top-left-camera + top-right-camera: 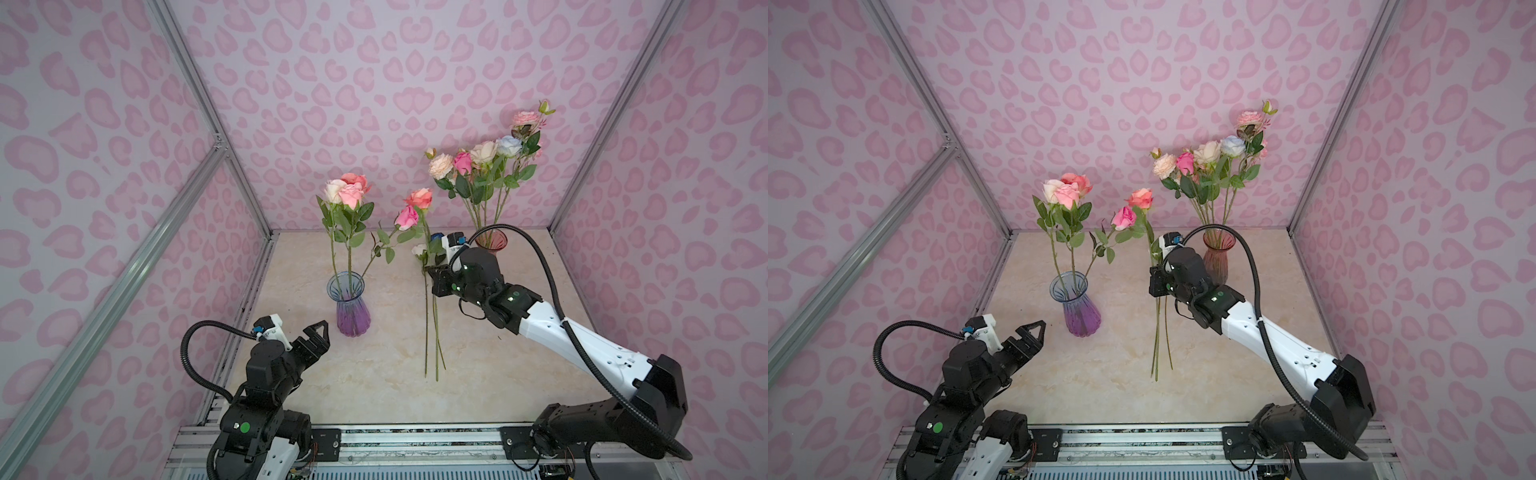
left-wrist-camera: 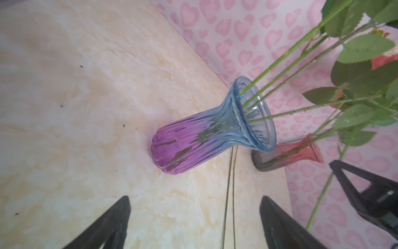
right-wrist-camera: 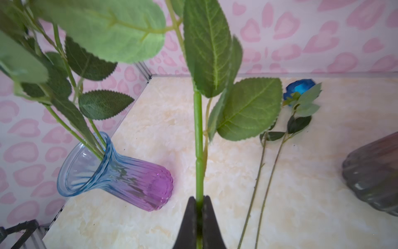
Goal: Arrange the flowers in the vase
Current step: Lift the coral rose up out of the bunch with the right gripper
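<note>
The right arm stretched over mid-table, its right gripper (image 3: 199, 207) clamped on the stem of an upright coral rose (image 1: 419, 198). The left arm sat folded at near left, the left gripper (image 2: 193, 226) spread wide and empty, near the blue-purple vase (image 1: 352, 307) (several roses (image 1: 349, 191) stood in it).

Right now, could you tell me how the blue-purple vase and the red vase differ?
The blue-purple vase stands front-left, the red vase back-right near the wall. The blue-purple vase holds four roses, the red vase a fuller bunch. Both are upright ribbed glass with flared mouths.
</note>
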Robot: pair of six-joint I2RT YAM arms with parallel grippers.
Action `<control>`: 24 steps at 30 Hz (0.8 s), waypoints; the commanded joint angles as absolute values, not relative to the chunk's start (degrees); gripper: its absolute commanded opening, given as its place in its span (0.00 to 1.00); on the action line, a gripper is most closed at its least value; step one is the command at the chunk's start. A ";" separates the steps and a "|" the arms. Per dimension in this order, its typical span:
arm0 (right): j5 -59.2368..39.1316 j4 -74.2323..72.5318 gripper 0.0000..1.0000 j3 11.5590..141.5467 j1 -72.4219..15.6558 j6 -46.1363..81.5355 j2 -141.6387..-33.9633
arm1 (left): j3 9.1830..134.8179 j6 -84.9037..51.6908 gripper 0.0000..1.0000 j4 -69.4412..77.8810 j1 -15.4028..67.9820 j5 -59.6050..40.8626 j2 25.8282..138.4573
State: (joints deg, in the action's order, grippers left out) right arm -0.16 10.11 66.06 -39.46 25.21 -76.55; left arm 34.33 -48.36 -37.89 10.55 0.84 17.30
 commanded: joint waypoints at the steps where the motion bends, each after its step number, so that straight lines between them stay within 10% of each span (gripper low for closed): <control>1: 5.77 6.83 0.00 63.39 -38.93 24.06 -71.99 | 36.50 -48.96 0.99 -41.67 10.55 9.01 17.96; 15: 12.75 -12.09 0.00 58.67 -45.85 15.84 -56.21 | 35.60 -51.45 0.98 -39.40 10.52 9.68 18.53; 24: 11.97 -26.96 0.00 67.94 -54.53 4.58 -67.67 | 37.14 -49.07 0.98 -38.60 10.51 8.39 17.81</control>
State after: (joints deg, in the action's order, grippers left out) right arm 12.88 -17.89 65.54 -52.84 10.00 -64.16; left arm 36.75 -49.80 -40.12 10.55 9.32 18.02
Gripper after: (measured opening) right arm 0.050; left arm 0.976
